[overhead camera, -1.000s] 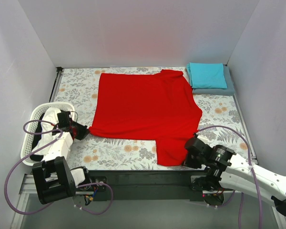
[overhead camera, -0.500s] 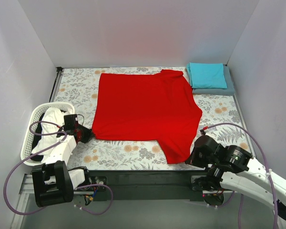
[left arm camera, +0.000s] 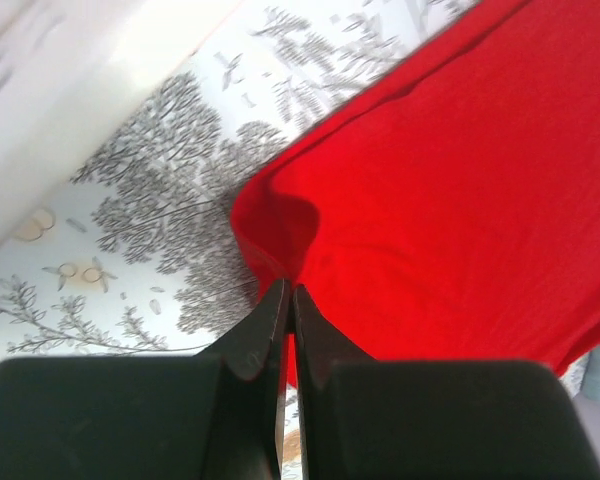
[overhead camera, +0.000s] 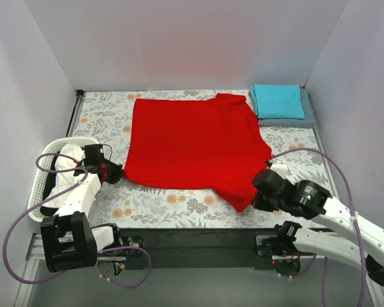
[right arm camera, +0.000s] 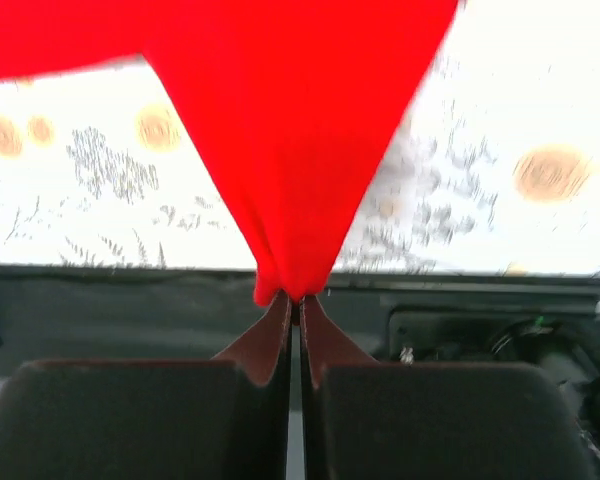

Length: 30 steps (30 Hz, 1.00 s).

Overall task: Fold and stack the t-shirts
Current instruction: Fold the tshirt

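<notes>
Right, we start at the left gripper (left arm camera: 287, 290): its two black fingers are pressed together with a fold of the red t-shirt (overhead camera: 192, 144) pinched between them, right at the shirt's near left corner. Around that pinch the cloth puckers into a small raised ridge, and from there the red fabric runs flat across the flowered table (overhead camera: 160, 199) away from the fingers. Over to the right gripper (right arm camera: 293, 300), and we see the same story: jaws clamped tight on a tip of red cloth, which is drawn into a narrow V that widens away from the fingers. That tip is the shirt's near right corner, lifted off the surface and held close to the table's dark front edge. From above we see the two arms low at the near side, the left one reaching in from beside the white lattice basket (overhead camera: 49, 151), the right one angled in from the right. Between the two pinched corners the shirt's near edge is stretched along the front of the table, and the rest of the garment lies spread out over the middle, its far edge close to the back wall. A bundle of white cloth (overhead camera: 69, 157) sits in the basket at the table's left edge. In the far right corner we have the teal t-shirt (overhead camera: 279, 100) folded into a neat rectangle, resting on top of the folded grey-blue t-shirt (overhead camera: 309, 118), whose edge peeps out along the right and near sides, just beside the red shirt's far right end.
</notes>
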{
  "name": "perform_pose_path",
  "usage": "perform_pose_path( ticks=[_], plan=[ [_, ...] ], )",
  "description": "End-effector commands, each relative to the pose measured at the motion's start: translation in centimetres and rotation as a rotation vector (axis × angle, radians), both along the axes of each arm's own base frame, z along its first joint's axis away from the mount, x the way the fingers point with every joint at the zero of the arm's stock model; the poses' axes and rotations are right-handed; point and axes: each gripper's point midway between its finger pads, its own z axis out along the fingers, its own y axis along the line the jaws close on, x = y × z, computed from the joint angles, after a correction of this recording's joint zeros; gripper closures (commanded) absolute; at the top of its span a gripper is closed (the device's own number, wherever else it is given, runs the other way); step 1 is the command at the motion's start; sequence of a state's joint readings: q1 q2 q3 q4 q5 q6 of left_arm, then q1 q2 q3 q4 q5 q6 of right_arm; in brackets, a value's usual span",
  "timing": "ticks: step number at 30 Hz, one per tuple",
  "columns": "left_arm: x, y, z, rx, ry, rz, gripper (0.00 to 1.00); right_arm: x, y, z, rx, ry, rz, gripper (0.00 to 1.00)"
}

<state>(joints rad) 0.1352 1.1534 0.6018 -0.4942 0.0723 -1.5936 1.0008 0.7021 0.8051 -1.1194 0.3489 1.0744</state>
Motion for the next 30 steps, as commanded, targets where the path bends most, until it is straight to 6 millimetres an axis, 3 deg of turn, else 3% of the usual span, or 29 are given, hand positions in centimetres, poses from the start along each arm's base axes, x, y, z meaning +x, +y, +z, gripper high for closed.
perform_pose_path(
  ticks=[1,6,7,9,10,16,20,30],
  plan=[
    [1.4,0.1,1.9,0.006,-0.038,-0.004,1.0,4.6,0.6,3.1,-0.132,-0.174,0.02,0.99],
    [1.5,0.0,2.6,0.007,-0.028,-0.028,0.97,8.6,3.2,4.9,-0.176,-0.244,0.065,0.99],
    [1.5,0.0,2.6,0.01,-0.029,-0.026,0.96,9.8,2.6,5.0,-0.197,-0.25,0.064,0.99],
    [1.8,0.0,2.5,0.008,-0.025,-0.027,0.96,11.3,3.2,4.8,-0.151,-0.247,0.078,0.99],
    [1.9,0.1,2.5,0.008,-0.021,-0.027,0.95,12.6,2.0,4.7,-0.163,-0.251,0.063,0.99],
    [4.0,0.3,2.3,-0.002,-0.001,-0.023,0.99,17.1,1.7,4.3,-0.127,-0.247,0.076,0.99],
    [5.5,0.2,2.0,-0.017,0.003,-0.028,1.0,19.5,1.4,3.1,-0.135,-0.227,0.069,0.99],
    [8.6,0.3,1.2,-0.037,0.024,-0.014,1.0,24.4,1.5,2.9,-0.108,-0.233,0.034,0.99]
  ],
)
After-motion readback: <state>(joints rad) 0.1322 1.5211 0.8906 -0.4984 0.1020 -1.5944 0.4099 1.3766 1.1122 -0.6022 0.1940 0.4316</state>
